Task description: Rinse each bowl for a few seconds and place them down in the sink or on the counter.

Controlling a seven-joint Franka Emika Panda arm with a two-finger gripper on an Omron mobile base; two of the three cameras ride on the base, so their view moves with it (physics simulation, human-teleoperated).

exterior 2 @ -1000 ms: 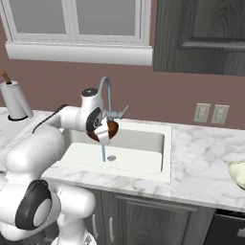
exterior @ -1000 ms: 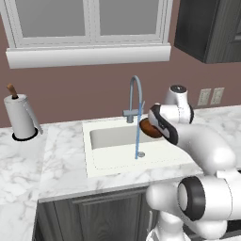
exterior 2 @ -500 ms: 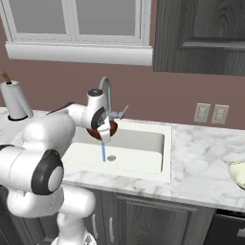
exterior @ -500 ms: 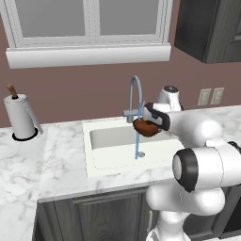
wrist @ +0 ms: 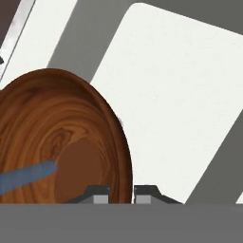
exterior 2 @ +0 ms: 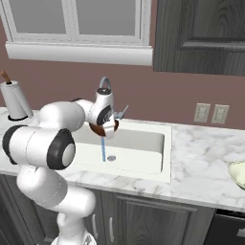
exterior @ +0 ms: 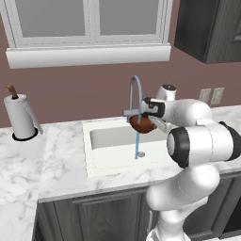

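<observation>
Nearly closed pincer [wrist: 121, 192] pinches bowl [wrist: 57, 142] rim under stream [exterior: 137, 143].

paper towel roll [exterior: 20, 118] upright, far left | wall outlets [exterior 2: 211, 113] right | window [exterior: 89, 23] above | dark cabinet [exterior 2: 201, 33] upper right

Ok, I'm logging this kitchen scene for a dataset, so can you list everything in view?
bowl: one, reddish-brown, gripped by its rim under the faucet over the sink
water stream: one, blue, falling into the basin
faucet: one, grey gooseneck, behind the sink
sink: one, off-white, set in the counter
counter: one, white marble
paper towel holder: one, white roll, far left
wall outlets: two, right wall
pale dish: one, right edge
window: one, above
gripper: one, shut on the bowl
</observation>
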